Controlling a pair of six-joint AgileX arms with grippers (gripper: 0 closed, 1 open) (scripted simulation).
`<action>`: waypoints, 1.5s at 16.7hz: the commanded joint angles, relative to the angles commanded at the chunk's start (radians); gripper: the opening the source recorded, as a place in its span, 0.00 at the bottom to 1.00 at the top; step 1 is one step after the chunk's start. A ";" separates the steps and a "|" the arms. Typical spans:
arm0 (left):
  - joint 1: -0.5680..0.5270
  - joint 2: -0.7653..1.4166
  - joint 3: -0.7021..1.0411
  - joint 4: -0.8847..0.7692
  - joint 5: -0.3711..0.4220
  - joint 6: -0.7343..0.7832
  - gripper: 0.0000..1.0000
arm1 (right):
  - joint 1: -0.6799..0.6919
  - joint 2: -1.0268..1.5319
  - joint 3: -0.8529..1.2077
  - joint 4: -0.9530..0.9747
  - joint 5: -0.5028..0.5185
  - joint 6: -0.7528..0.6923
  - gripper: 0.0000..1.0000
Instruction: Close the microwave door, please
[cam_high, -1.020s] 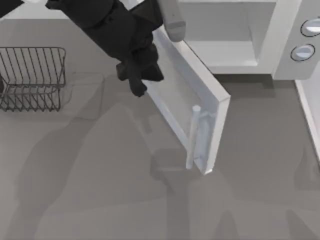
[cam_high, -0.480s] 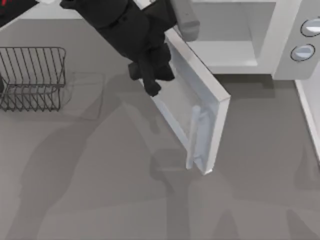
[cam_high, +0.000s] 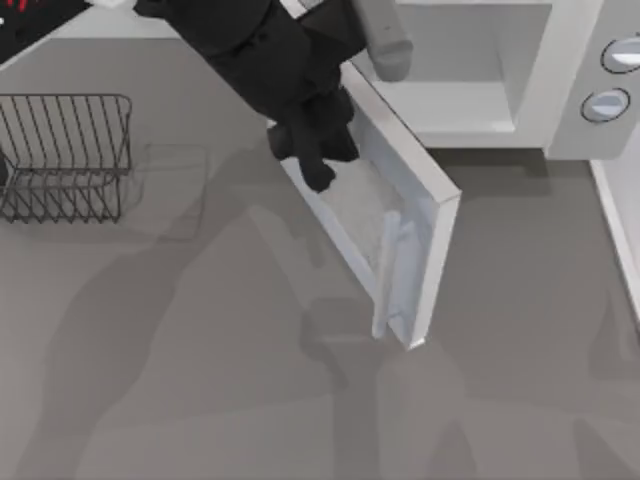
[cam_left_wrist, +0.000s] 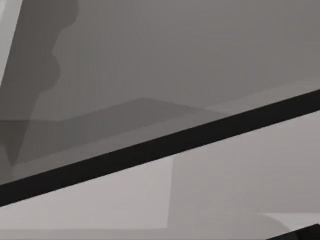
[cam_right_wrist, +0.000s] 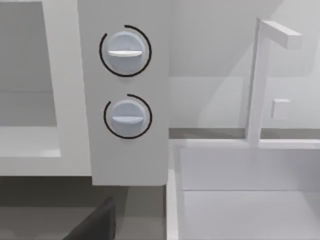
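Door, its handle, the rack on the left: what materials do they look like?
Door: looks like white painted metal or plastic, matte with no glare; its window is pale and translucent, maybe frosted glass or acrylic. Handle: smooth light-grey bar, probably plastic or brushed metal. Rack: thin dark wire, likely coated steel, with the table showing through the gaps.

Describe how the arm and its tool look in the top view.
The left arm is bulky and matte black, built of chunky rounded segments, with one smooth light-grey cylindrical link near the microwave. Its tool is black too, narrowing to short blunt fingers beside the door. No cables are visible on the arm, but part of a red marking is, at the top left corner.
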 joint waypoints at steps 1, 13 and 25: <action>-0.005 0.004 0.006 0.001 -0.002 -0.005 0.00 | 0.000 0.000 0.000 0.000 0.000 0.000 1.00; -0.050 0.049 0.062 0.000 -0.018 -0.052 0.00 | 0.000 0.000 0.000 0.000 0.000 0.000 1.00; -0.093 0.112 0.078 -0.046 -0.010 -0.081 0.00 | 0.000 0.000 0.000 0.000 0.000 0.000 1.00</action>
